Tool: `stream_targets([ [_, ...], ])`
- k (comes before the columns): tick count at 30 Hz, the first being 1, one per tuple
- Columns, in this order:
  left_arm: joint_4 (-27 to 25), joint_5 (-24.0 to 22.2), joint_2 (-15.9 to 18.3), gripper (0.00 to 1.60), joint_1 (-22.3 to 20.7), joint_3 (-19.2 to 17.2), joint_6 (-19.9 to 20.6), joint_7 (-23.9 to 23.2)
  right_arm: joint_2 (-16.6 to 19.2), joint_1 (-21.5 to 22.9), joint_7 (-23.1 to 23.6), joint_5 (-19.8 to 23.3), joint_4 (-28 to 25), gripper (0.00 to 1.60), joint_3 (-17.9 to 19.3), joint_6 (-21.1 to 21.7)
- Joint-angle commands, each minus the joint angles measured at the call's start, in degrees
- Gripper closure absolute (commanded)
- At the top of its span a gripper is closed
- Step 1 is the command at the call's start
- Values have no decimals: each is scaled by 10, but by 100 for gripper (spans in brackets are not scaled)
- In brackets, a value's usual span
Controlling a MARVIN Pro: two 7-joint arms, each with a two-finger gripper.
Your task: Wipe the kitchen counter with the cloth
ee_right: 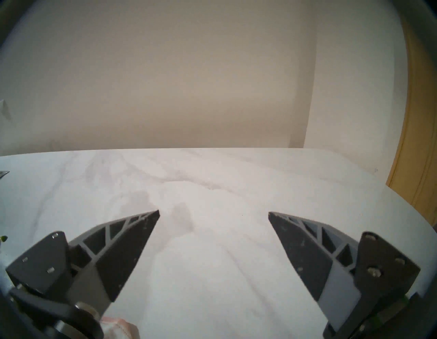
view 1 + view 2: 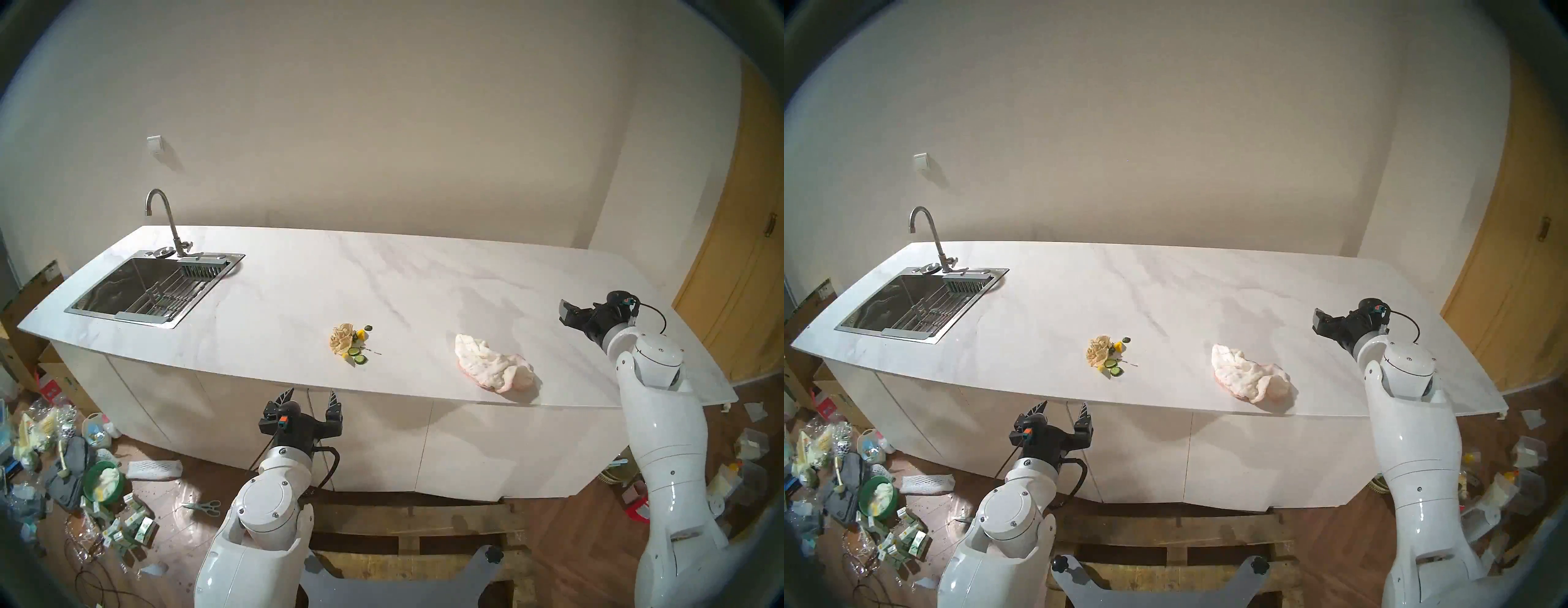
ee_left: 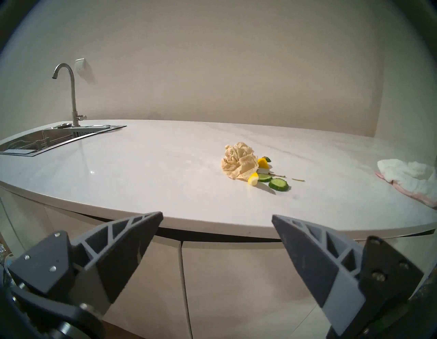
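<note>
Both claws spread and empty, cloth lying loose on the worktop.

The right claw (image 2: 566,312) hovers over the worktop (image 2: 297,288), fingers apart, just beyond the crumpled cloth (image 2: 492,361) near the front edge; the left claw (image 2: 312,397) gapes in front of that edge, facing a paper wad (image 2: 341,337) and cucumber slices (image 2: 357,356).

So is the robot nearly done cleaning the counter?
No, hardly started. Done: nothing that shows. The cloth lies loose on the counter, and both the left gripper and the right gripper are open and empty; the right one is nearer the cloth. Left: grab the cloth and wipe. The crumpled paper and cucumber slices are there too.
</note>
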Motion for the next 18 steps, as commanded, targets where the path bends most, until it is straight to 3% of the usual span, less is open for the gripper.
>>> stream_targets([
  [1, -17, -1, 0, 0, -1, 1, -3, -3, 13, 15, 33, 9, 5, 0, 4, -47],
  [4, -17, -1, 0, 0, -1, 1, -3, -3, 23, 17, 56, 19, 14, 0, 13, -46],
  [18, -17, -2, 1, 0, -1, 2, -3, -3, 27, 20, 72, 11, 26, 0, 16, -66],
])
